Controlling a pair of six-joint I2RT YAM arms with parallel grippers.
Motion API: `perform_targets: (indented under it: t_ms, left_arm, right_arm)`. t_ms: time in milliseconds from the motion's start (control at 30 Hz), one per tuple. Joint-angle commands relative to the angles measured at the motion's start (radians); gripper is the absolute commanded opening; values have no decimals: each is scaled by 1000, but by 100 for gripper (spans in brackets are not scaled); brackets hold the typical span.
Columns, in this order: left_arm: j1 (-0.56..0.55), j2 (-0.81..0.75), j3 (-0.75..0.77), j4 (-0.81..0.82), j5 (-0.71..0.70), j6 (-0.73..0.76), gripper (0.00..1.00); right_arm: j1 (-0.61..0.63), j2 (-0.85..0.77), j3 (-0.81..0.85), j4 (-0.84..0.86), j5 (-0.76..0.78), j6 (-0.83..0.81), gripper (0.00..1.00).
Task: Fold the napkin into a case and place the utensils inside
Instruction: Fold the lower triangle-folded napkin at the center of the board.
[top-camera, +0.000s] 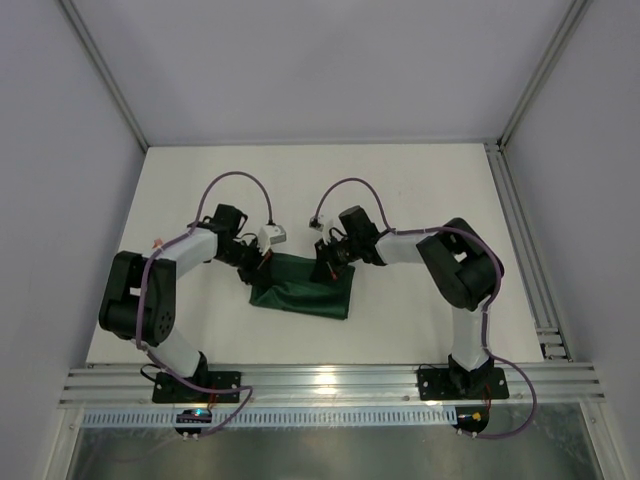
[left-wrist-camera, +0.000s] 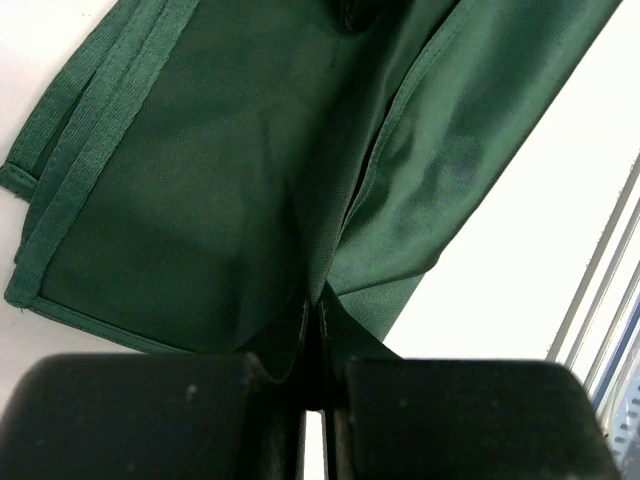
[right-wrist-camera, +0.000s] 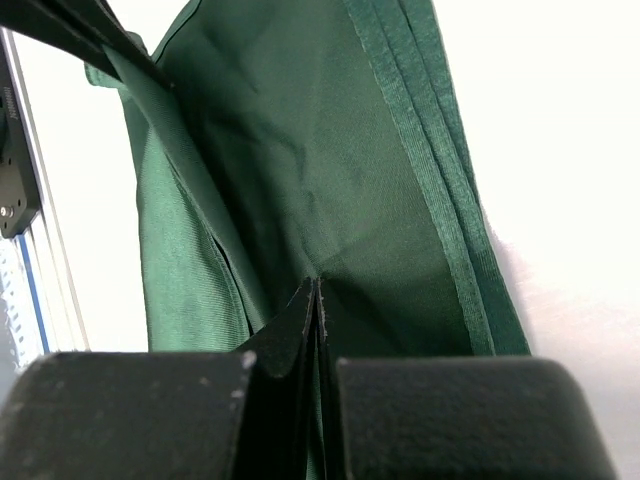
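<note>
- The napkin (top-camera: 300, 290), dark green matte woven cloth with ribbed hems, lies folded in a rumpled oblong at mid-desk (top-camera: 420, 190), which is smooth and white
- The left fingers (left-wrist-camera: 150, 415) are pressed together, pinching a fold at its far left edge
- The right fingers (right-wrist-camera: 130, 415) pinch a fold near its middle the same way
- Purple cables (top-camera: 235, 180) arch over both arms

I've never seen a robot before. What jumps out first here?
The dark green napkin lies bunched at the centre of the white table. The left arm and right arm each reach in midway between its far and near edges, and both wrist views show their jaws shut tight on a pinched fold of the cloth.
</note>
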Motion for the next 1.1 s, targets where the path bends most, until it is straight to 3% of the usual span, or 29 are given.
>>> perform_targets:
  t_ms: [0,333,633,767,867,967,1067]
  left_arm:
    - [5,10,29,-5,5,-9,0]
    - [7,56,32,-2,-64,-44,1]
    - [7,8,10,-3,-150,-44,18]
    - [5,8,16,3,-132,-56,33]
    - [5,-1,24,21,-132,-73,38]
    - [5,-10,21,36,-141,-82,36]
    - [5,-10,17,38,-138,-81,23]
  right_arm:
    - [5,52,-34,-59,37,-35,4]
    - [3,43,-39,-68,43,-38,4]
    - [5,19,-54,-51,84,-5,4]
    - [5,17,-50,-46,80,-3,4]
    - [5,3,-42,-40,70,-3,5]
    - [5,-30,-31,-54,76,-15,15]
    - [3,-93,-23,-88,86,-32,22]
